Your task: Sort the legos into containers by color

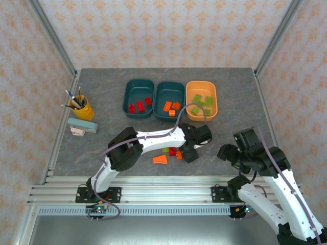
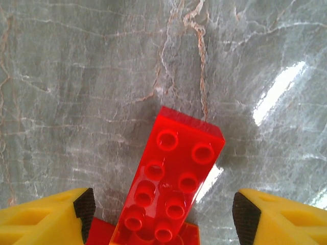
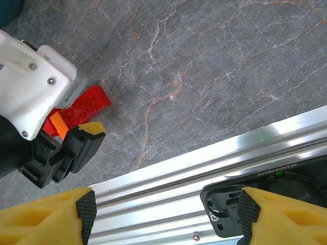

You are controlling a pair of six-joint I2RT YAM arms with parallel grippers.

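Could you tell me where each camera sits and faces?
Top external: above, behind the bases, looking down on table and both arms.
Left wrist: on the left arm, straight down at a red brick inside the open left gripper.
Right wrist: on the right arm, toward the near rail past the open right gripper.
Shared: both wrist views show the red brick.

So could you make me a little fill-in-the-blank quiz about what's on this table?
The orange tray holds only ____ bricks.
The teal tray nearest the pen cup holds ____ bricks.
The middle tray holds ____ bricks.
The left arm's jaws stand ____ on either side of a long red brick.
Missing words: green, red, orange, open.
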